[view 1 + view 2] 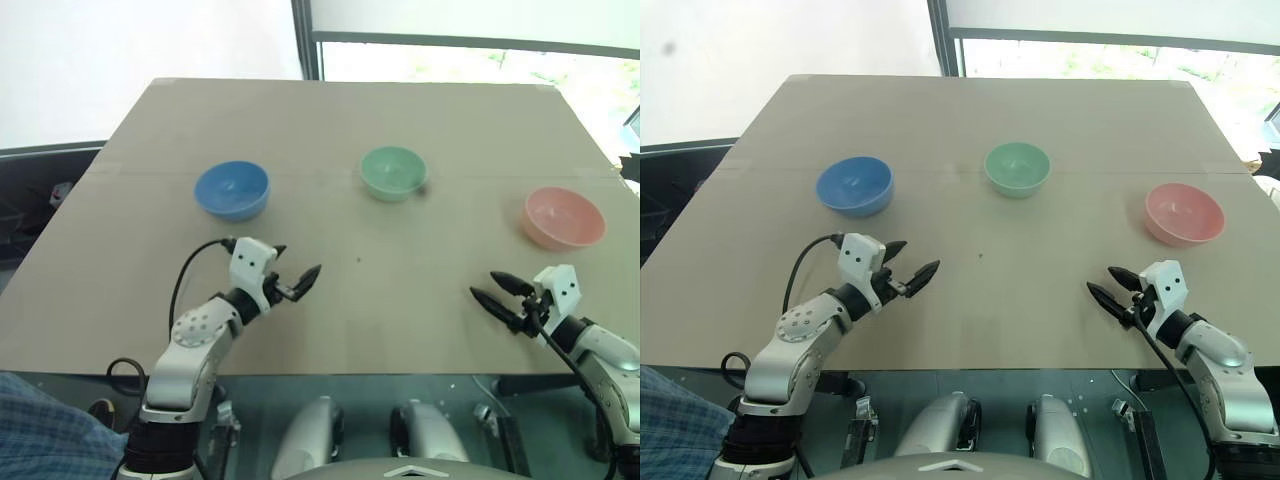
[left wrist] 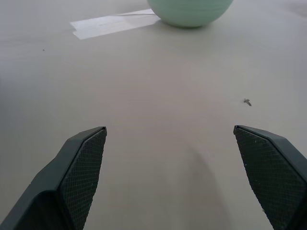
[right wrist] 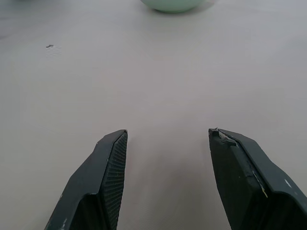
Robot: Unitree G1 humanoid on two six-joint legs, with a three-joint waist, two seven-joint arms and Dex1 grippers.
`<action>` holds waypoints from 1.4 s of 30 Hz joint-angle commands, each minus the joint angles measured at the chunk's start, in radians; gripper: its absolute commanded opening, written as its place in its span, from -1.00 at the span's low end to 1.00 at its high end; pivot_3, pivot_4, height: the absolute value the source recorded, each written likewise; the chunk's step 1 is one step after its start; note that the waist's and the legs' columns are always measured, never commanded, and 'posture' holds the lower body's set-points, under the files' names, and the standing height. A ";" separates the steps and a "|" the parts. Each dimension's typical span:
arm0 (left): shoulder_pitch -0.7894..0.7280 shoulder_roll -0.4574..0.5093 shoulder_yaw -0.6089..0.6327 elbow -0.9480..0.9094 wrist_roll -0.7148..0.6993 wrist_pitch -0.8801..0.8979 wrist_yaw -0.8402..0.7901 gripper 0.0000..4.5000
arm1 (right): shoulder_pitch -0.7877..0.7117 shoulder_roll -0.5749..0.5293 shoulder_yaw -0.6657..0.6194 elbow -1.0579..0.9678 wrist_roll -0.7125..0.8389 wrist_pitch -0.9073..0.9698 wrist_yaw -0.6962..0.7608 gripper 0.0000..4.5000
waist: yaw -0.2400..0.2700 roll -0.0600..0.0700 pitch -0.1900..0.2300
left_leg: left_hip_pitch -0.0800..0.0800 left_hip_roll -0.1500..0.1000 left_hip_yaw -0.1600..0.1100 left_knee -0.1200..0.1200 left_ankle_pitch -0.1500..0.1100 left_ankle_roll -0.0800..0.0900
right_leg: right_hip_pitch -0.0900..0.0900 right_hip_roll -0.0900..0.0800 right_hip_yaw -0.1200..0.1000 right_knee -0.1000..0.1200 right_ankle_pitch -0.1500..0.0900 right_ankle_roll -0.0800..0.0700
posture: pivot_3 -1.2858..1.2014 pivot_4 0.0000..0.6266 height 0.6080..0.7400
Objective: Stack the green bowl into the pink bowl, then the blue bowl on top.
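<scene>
Your left end effector (image 1: 297, 277) hangs just above the bench (image 1: 330, 330) near its front edge, toward the left corner, with its two black fingers spread wide and nothing between them. Your right end effector (image 1: 500, 293) hovers near the same front edge toward the right corner, fingers also apart and released, gripping nothing. Both point inward and away from you, toward the middle of the bench.

Beyond the left end effector, the blue bowl (image 1: 232, 190) sits upright on the left half of the bench, well apart from the fingers. Further along, the green bowl (image 1: 393, 172) stands upright around the middle of the bench, a little closer to the far edge than the other two; you can see its lower wall in both wrist views (image 2: 191, 12). Out by the right edge, the pink bowl (image 1: 563, 217) rests upright, beyond your right end effector and clear of it. All three bowls stand separately, none nested.
</scene>
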 commanded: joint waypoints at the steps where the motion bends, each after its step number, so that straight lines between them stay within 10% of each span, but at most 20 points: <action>1: -0.025 -0.010 0.002 -0.012 -0.014 -0.015 -0.001 1.00 | -0.013 0.001 -0.005 -0.029 0.009 -0.001 -0.009 0.25 | 0.000 0.000 0.000 | 0.000 0.000 0.000 0.000 0.000 0.000 | 0.000 0.000 0.000 0.000 0.000 0.000 | 0.03 -0.52 1.00; 23: -0.122 -0.023 -0.023 -0.031 -0.102 0.022 -0.074 1.00 | -0.185 -0.047 -0.122 -0.087 0.109 0.184 -0.135 0.25 | -0.004 0.001 0.000 | 0.000 0.000 0.000 0.002 0.001 -0.001 | 0.000 0.000 0.000 0.001 0.000 0.000 | 0.03 -0.52 1.00; 42: -0.254 0.081 -0.060 -0.069 -0.219 0.098 -0.273 1.00 | -0.303 -0.383 -0.079 0.068 -0.152 0.299 -0.137 0.25 | -0.003 0.000 0.000 | 0.000 0.000 0.001 0.003 0.002 -0.002 | 0.001 0.002 0.000 0.001 0.000 0.000 | 0.03 -0.52 1.00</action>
